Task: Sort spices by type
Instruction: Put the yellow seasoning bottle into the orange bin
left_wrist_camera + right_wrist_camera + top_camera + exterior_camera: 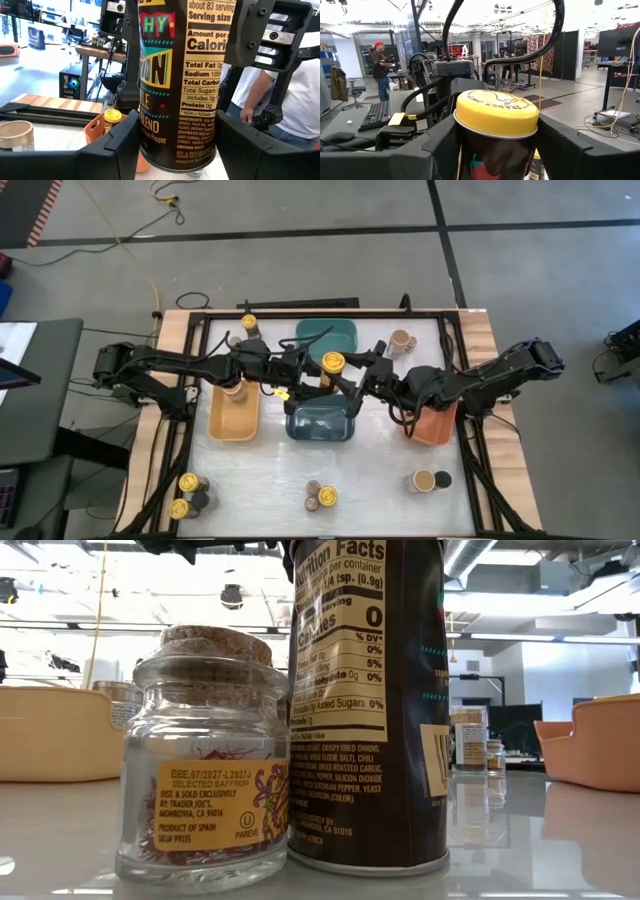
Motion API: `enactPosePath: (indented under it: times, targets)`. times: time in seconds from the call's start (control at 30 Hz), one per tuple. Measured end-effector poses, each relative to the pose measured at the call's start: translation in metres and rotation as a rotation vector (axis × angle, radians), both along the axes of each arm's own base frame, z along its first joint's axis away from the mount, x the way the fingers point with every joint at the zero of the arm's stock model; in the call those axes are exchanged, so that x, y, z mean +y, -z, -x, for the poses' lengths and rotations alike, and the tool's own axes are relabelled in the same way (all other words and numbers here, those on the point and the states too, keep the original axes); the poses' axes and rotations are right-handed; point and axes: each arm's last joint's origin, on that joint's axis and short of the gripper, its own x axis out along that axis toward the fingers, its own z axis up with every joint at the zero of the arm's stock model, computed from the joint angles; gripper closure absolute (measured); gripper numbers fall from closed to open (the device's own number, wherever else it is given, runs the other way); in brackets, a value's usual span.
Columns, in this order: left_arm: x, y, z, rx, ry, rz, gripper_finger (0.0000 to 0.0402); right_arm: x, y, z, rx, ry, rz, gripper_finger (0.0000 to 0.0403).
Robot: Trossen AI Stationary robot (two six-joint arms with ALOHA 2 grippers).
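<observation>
A dark jar with a yellow lid (333, 362) hangs upright in mid-air over the middle of the table, between the teal bin (325, 335) and the dark-blue bin (322, 423). My left gripper (318, 366) reaches it from the table's left and is shut on its lower body (175, 100). My right gripper (351, 367) comes from the table's right, open about the lid end (496, 112). Other spice jars stand on the table: one at the far left (248, 325), one at the far right (402, 340), and groups along the near edge (187, 495) (320, 497) (428, 480). My left gripper pinches the jar's lower body (147, 135) between its two fingers (117, 147), one on each side of the label. The fingers come level from the table's left. The jar stands upright, clear of the table. My right gripper's fingers (437, 150) flank the jar's top, level with the yellow lid's rim (532, 127), and come level from the table's right. A small gap is left between them and the jar. The jar stands upright between them.
A tan-yellow bin (233, 420) lies under my left arm and an orange bin (437, 425) under my right arm. In the low view a cork-topped glass jar (205, 760) and a dark jar (365, 700) stand near the front edge. A person (300, 100) stands beyond the table.
</observation>
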Motion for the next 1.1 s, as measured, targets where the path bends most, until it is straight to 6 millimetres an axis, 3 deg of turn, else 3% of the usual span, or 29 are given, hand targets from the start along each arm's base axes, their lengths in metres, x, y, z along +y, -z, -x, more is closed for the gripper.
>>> enactPosePath:
  times: [0.63, 1.1]
  targets:
    - [0.0003, 0.0006, -0.0001, 0.003, -0.006, -0.009, 0.0190, 0.0000, 0.0002, 0.0000, -0.003, 0.000, -0.008, 0.0139]
    - [0.0036, 0.0009, 0.0043, 0.044, -0.024, -0.024, 0.0189, 0.0024, 0.0045, 0.0002, 0.023, -0.012, -0.051, 0.0033]
